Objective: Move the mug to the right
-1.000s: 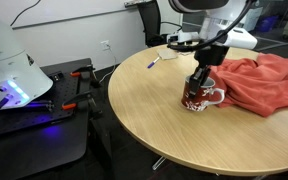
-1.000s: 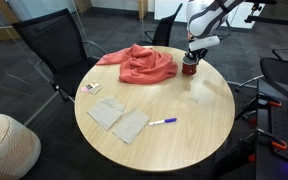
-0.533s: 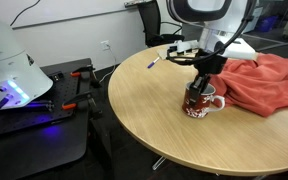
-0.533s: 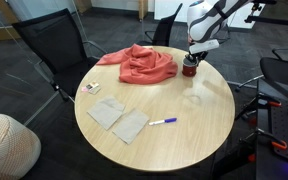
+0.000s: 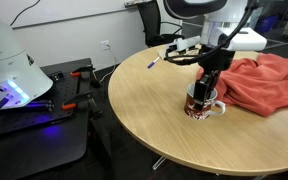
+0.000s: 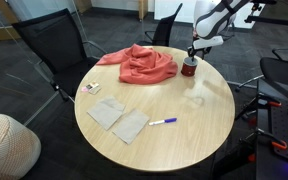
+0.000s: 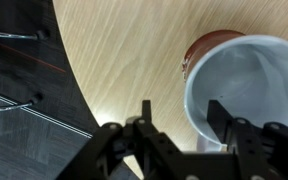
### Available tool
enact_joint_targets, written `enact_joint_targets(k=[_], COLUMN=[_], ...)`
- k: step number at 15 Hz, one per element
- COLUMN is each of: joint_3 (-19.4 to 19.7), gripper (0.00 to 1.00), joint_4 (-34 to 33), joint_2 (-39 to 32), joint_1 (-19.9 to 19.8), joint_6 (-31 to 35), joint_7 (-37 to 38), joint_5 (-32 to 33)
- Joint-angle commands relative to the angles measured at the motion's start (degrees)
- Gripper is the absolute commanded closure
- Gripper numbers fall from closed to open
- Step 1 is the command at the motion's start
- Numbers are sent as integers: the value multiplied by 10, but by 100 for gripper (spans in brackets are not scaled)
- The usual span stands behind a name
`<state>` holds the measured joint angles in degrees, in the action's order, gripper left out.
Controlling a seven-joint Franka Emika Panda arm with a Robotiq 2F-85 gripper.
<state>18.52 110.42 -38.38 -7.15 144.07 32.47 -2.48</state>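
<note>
Round wooden table [image 5: 144, 112] carries the mug [image 7: 249, 85], cut off at the wrist view's right edge. The gripper [image 7: 182, 118] straddles its rim, jaws apart and gripping nothing, with 1 finger [image 7: 221, 113] inside it.

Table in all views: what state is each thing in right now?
mug: upright, empty, standing on the table.
gripper: open, straddling the mug's rim.
cloth: crumpled in a heap.
pen: lying flat.
napkins: spread flat.
</note>
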Motion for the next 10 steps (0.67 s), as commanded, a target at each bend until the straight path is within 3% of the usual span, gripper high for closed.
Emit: enact_joint_targets(k=[1, 3, 10], joint_3=[18, 20, -11], gripper=[8, 0, 0], joint_4=[91, 117, 163], joint_2=[98, 144, 248], joint_1=[18, 26, 38], joint_6=[24, 16, -21], joint_7=[-18, -31, -64], joint_5=[12, 25, 84])
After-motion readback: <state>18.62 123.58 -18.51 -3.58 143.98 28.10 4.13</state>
